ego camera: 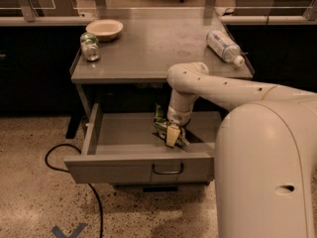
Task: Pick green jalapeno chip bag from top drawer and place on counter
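The top drawer (124,168) is pulled open below the counter (148,48). The green jalapeno chip bag (160,120) sits tilted inside it, right of centre, one end raised. My gripper (173,134) reaches down into the drawer from the right and is shut on the bag's middle. Green foil shows on both sides of the gripper. The bag stays low inside the drawer, below the counter's edge.
On the counter stand a green and silver drink can, a pale bowl (104,29) and a clear water bottle (224,46) lying at the right. A black cable (74,172) runs on the floor to the left. My white arm body (267,167) fills the right.
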{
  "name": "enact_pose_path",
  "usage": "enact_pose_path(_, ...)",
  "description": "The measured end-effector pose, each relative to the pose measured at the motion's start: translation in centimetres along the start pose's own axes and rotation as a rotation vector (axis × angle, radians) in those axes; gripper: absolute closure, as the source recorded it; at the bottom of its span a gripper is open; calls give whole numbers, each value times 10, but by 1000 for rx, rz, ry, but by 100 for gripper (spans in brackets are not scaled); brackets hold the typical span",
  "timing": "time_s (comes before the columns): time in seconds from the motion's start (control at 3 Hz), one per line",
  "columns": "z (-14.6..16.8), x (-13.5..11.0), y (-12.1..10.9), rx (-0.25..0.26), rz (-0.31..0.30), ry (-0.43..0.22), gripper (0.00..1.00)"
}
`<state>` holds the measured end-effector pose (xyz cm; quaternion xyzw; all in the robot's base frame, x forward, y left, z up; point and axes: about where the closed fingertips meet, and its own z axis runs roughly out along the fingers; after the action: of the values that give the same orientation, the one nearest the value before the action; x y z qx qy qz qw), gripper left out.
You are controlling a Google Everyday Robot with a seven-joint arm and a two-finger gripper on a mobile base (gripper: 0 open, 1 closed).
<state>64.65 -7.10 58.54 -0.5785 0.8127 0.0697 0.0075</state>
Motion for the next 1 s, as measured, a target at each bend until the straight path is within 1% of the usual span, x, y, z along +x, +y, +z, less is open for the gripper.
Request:
enact_pose_path(0.33,-9,-1,1,0,0,0,100)
enact_pose_path(0.67,-12,-1,1,0,0,0,100)
enact_pose_path(1.0,-39,14,30,90,8,28,100)
